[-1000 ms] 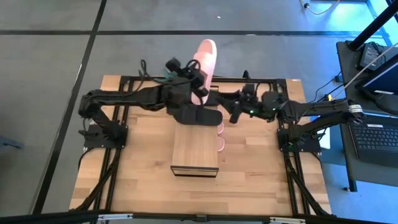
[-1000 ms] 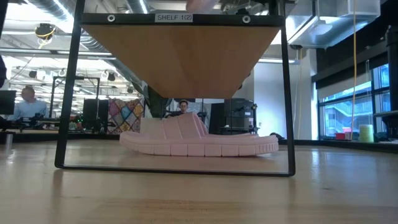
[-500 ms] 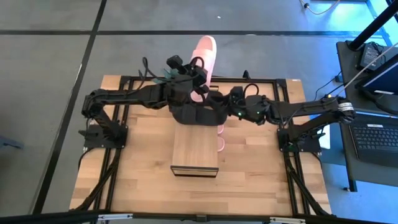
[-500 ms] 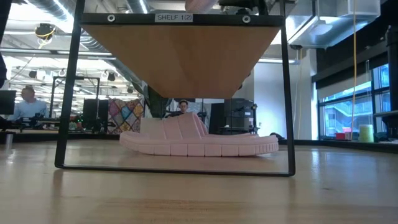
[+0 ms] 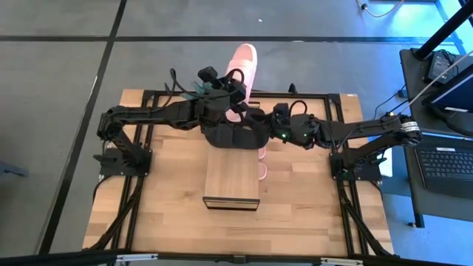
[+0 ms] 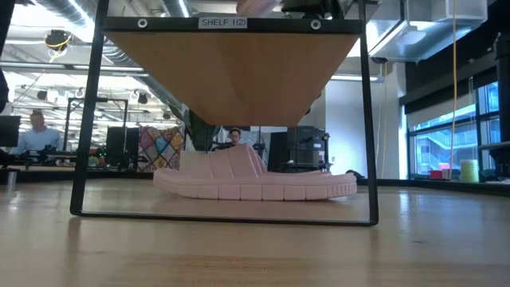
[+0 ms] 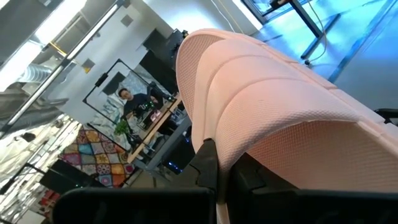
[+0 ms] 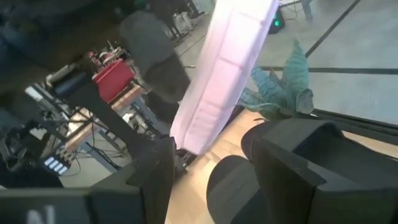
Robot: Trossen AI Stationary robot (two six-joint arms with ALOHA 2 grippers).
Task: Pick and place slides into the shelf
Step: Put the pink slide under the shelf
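The left gripper (image 5: 235,100), clamped shut on a pink slide's (image 5: 242,70) strap, holds it upright behind the shelf (image 5: 231,177); the half-open right gripper (image 5: 264,125) should grasp squarely.

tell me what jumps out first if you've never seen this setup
A pale pink slide raised at the table's far edge, clamped in the left hand. The right hand is close beside it, over the shelf's far end. Under the shelf lies another pink slide.
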